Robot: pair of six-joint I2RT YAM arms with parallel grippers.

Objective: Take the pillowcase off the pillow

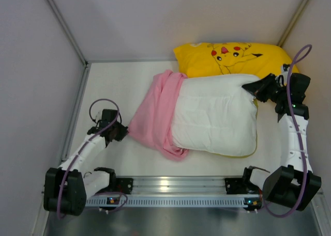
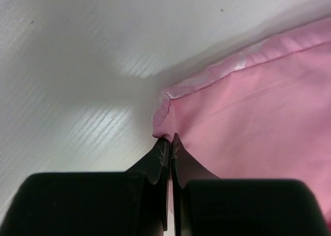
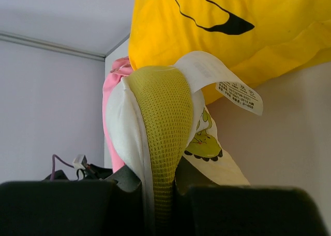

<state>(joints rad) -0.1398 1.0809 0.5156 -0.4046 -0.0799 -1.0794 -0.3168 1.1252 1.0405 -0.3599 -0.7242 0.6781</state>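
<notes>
Top view: plump white rectangular fabric pillow with thin yellow edge trim, lying mid-table, mostly bare. Pink fabric pillowcase bunched over its 9 o'clock end, spilling onto the white table. Yellow cartoon-print pillow touching at 12 o'clock. Left gripper at the pillowcase's 8 o'clock corner, right gripper at the pillow's 2 o'clock corner.

Left wrist view: fingertips pressed together, pinching the pillowcase's hemmed pink corner just above the table.

Right wrist view: jaws clamped on the pillow's corner, yellow mesh trim and white cloth rising between them. White printed care label curling toward 3 o'clock. Pink cloth showing behind at 9 o'clock.
</notes>
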